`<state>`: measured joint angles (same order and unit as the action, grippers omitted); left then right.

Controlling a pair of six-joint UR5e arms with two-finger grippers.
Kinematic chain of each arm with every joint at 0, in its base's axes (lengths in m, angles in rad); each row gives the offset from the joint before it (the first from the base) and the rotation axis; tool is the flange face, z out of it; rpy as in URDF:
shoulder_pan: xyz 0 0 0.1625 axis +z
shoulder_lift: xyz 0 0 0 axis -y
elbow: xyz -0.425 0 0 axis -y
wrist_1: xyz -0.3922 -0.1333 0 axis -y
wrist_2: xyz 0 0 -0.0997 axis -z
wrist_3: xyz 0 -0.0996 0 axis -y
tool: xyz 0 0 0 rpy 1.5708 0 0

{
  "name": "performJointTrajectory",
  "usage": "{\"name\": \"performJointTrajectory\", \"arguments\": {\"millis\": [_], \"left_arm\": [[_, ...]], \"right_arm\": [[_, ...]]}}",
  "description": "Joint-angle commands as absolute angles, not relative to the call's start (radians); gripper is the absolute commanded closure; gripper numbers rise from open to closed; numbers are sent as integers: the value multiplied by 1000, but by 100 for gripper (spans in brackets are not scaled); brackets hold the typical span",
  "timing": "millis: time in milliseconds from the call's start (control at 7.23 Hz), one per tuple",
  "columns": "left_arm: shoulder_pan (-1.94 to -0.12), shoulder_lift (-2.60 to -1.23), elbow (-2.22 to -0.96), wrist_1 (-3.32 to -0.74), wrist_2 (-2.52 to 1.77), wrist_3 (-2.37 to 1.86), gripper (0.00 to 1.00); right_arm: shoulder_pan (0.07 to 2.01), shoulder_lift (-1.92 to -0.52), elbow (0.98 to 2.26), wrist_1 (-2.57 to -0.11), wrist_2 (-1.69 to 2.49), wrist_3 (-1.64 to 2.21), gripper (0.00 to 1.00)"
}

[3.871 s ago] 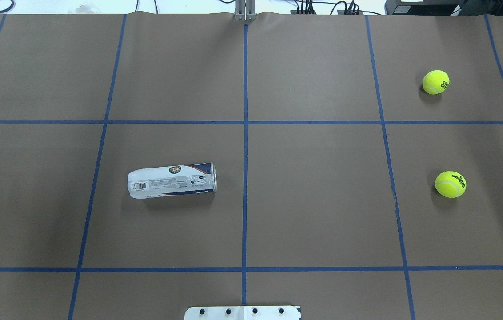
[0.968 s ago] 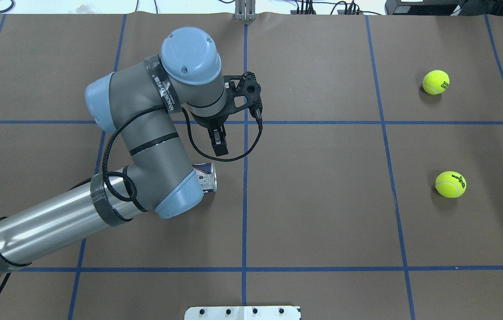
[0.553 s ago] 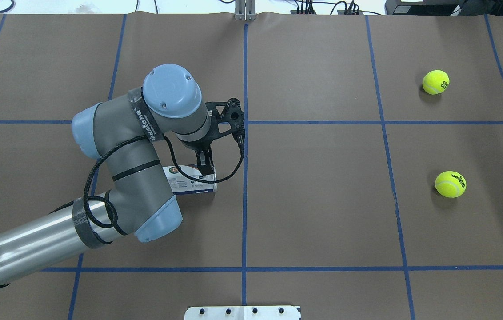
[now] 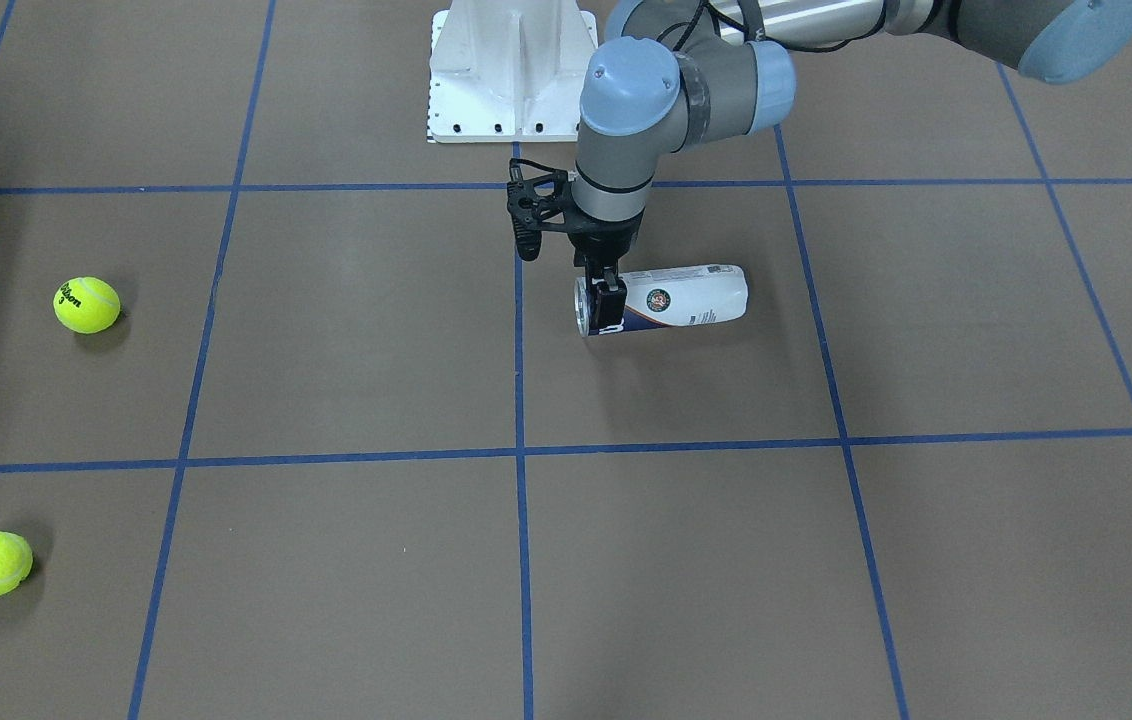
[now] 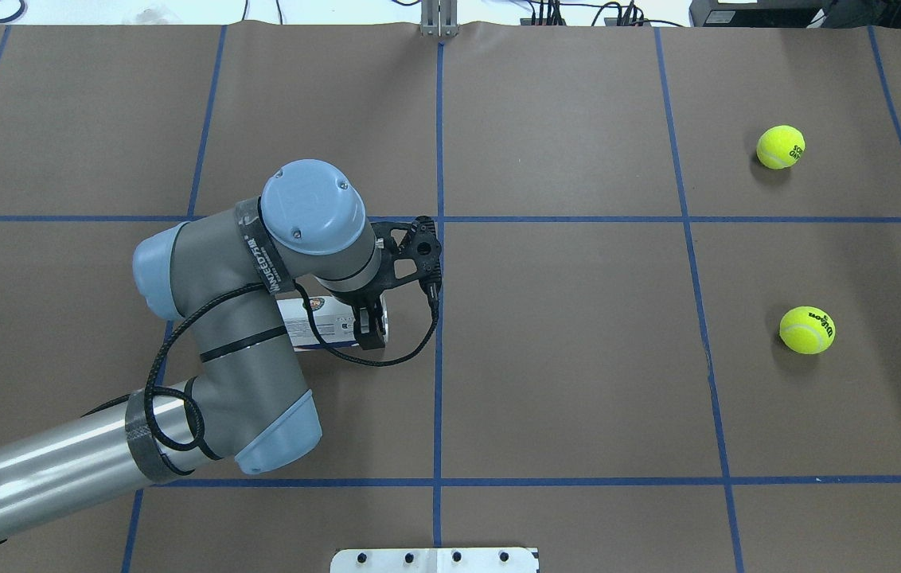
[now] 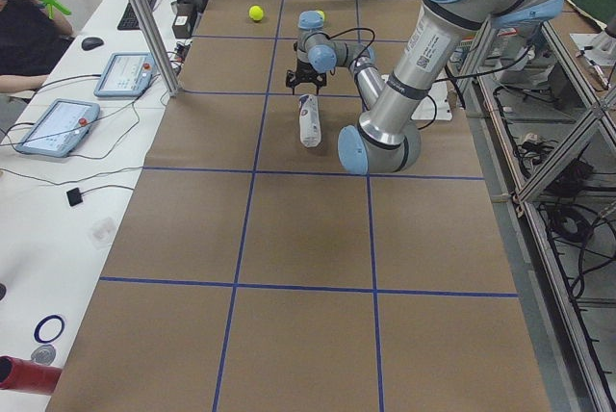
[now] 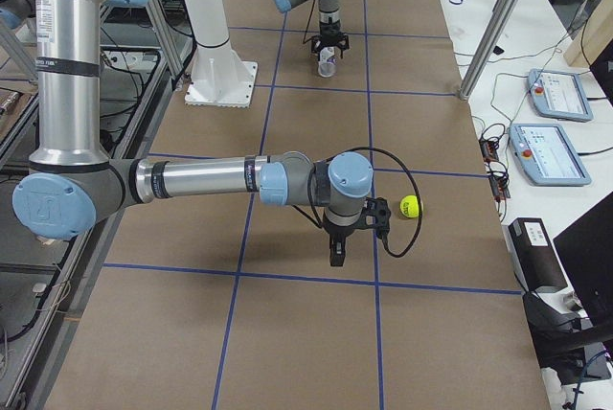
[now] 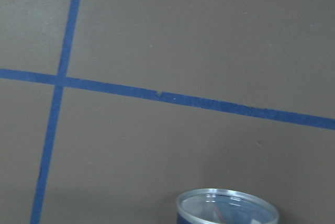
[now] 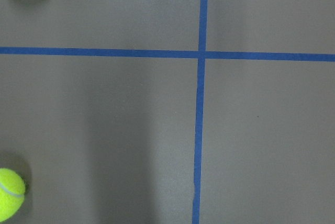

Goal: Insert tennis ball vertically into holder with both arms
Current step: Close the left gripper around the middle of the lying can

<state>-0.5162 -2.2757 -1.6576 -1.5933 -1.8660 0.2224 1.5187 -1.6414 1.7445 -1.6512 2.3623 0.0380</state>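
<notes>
Since the earlier overhead frame, the grey-and-silver left arm has been brought in. Its black left gripper (image 5: pixel 372 328) has been lowered to just above the mouth end of the slim white-and-navy tennis-ball can (image 4: pixel 686 298). The can lies on its side on the brown paper-covered table (image 5: pixel 578 382). The fingers are open, not clamped on it. The nearer yellow felt tennis ball (image 5: pixel 807 329) and the farther ball (image 5: pixel 780 146) lie well apart from the can. The right gripper (image 7: pixel 335 255) hangs near them, wide open. A hold so near the rim could let the can roll, slip or swing when it is upended.

Matt brown paper (image 5: pixel 578 358) lies smooth under the glossy holder (image 4: pixel 686 297) (its rim (image 8: pixel 226 192) bright, polished metal).
</notes>
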Motion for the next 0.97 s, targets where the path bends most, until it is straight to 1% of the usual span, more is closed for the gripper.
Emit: {"name": "performJointTrajectory", "arguments": {"millis": [0, 830], "left_arm": [[-500, -2267, -1661, -1591, -1865, 221, 1], [-477, -2272, -1617, -1598, -1865, 222, 1]], "right_arm": [[1519, -1646, 1746, -1651, 2362, 37, 1], [1519, -1649, 1743, -1651, 2361, 37, 1]]}}
